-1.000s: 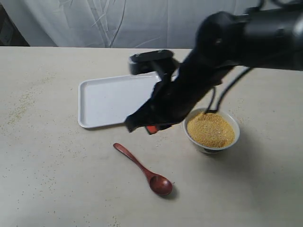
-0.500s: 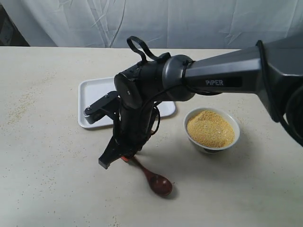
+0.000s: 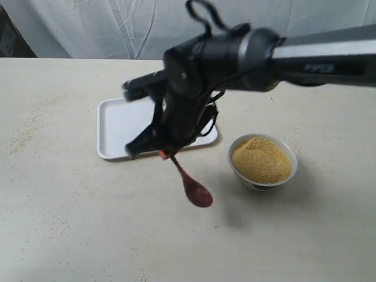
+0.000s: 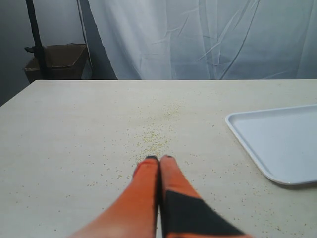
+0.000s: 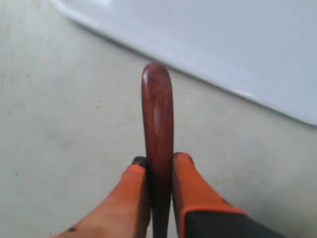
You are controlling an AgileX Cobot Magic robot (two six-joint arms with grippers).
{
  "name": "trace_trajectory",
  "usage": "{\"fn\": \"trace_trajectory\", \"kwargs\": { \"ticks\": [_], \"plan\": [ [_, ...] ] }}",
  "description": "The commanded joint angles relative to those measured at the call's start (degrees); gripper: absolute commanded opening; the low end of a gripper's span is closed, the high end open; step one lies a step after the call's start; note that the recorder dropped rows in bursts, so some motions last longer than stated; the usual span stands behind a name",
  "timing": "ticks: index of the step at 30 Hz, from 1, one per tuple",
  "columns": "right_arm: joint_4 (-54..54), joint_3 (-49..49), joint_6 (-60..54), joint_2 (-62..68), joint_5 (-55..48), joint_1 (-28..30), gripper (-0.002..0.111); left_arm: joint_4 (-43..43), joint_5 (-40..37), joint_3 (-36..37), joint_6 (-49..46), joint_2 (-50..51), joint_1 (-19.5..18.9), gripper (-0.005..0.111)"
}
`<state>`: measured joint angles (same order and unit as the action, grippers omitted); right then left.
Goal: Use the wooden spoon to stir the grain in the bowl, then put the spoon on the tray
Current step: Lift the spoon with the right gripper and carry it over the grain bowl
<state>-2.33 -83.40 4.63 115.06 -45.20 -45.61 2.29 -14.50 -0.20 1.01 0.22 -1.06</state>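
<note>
My right gripper (image 3: 165, 154) (image 5: 158, 161) is shut on the handle of the dark reddish-brown wooden spoon (image 3: 192, 185) (image 5: 158, 114), which hangs lifted off the table, its oval bowl pointing down toward the right. The small white bowl (image 3: 262, 161) heaped with golden grain (image 3: 261, 160) stands to the right of the spoon. The white tray (image 3: 126, 125) (image 5: 233, 44) (image 4: 282, 141) lies just behind the gripper. My left gripper (image 4: 159, 158) is shut with nothing in it, high over the table, away from the spoon.
Loose grains (image 4: 156, 134) are scattered over the beige tabletop. A white curtain (image 3: 117, 29) hangs behind the table. A cardboard box (image 4: 55, 59) on a dark stand sits beyond the table's far corner in the left wrist view.
The right gripper came down onto the spoon's handle, shut on it and raised it. The spoon is off the table and has shifted up and toward the tray.
</note>
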Motion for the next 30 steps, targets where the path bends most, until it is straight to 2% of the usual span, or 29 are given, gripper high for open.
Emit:
{"fn": "trace_trajectory", "kwargs": {
  "ticks": [1, 4, 7, 15, 30],
  "plan": [
    [4.4, 0.4, 13.9, -7.1, -4.1, 7.9, 0.0, 0.1, 0.8, 0.2, 0.0, -0.2, -0.2, 0.0],
    [14.2, 3.8, 31.5, -9.9, -3.4, 13.0, 0.0, 0.1, 0.8, 0.2, 0.0, -0.2, -0.2, 0.0],
    [20.9, 9.2, 41.8, -12.1, -3.4, 16.0, 0.0, 0.1, 0.8, 0.2, 0.0, -0.2, -0.2, 0.0],
    [29.7, 19.3, 53.0, -11.6, 7.6, 17.6, 0.0, 0.1, 0.8, 0.2, 0.0, -0.2, -0.2, 0.0],
    [37.6, 19.4, 64.4, -9.8, 9.1, 17.6, 0.001, 0.1, 0.8, 0.2, 0.0, -0.2, -0.2, 0.0]
  ]
}}
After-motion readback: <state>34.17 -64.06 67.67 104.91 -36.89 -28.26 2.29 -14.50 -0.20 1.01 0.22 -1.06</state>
